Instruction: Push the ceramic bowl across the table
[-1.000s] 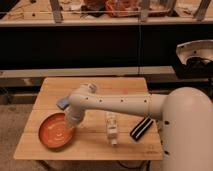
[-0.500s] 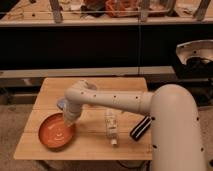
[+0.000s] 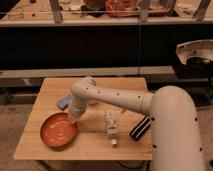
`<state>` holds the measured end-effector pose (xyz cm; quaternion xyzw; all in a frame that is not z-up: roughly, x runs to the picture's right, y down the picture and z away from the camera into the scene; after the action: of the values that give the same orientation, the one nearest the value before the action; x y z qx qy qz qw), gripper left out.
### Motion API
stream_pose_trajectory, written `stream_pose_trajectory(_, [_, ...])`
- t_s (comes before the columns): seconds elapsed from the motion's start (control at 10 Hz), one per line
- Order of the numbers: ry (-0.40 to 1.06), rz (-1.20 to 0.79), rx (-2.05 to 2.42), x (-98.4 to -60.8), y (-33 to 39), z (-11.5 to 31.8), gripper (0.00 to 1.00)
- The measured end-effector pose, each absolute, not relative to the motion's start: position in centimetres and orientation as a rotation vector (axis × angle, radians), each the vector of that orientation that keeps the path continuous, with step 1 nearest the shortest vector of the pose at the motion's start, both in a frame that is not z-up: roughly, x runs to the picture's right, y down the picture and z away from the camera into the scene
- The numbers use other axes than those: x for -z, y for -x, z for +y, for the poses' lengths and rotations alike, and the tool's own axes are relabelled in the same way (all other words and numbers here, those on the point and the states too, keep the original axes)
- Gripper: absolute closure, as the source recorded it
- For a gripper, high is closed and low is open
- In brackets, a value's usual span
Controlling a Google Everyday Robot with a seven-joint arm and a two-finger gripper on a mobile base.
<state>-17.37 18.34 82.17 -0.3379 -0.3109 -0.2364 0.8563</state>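
The ceramic bowl (image 3: 58, 129) is an orange-red glossy dish lying flat near the front left of the light wooden table (image 3: 95, 145). My white arm reaches in from the right and bends down to the bowl's right rim. My gripper (image 3: 72, 119) is at the end of the arm, down at the bowl's upper right edge and touching or very close to it.
A small clear bottle (image 3: 111, 128) lies right of the bowl, with a dark flat object (image 3: 140, 128) near the table's right edge. A blue item (image 3: 63, 103) lies behind the arm. A translucent cup (image 3: 91, 101) sits mid-table. A long dark counter (image 3: 100, 45) runs behind.
The arm has shifted a little at the bowl's rim. The bowl has stayed in about the same place.
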Motion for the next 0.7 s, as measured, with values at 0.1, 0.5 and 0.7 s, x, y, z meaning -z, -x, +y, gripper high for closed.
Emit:
stream_pose_trajectory(0.1, [0.716,-0.651,0.482,-82.6,16.8,18.2,0.99])
stream_pose_trajectory(0.5, [0.738,-0.639,0.442,-84.1,15.5,17.3,0.99])
stream_pose_trajectory(0.7, [0.751,-0.624,0.418,-84.8,13.5,16.8,0.99])
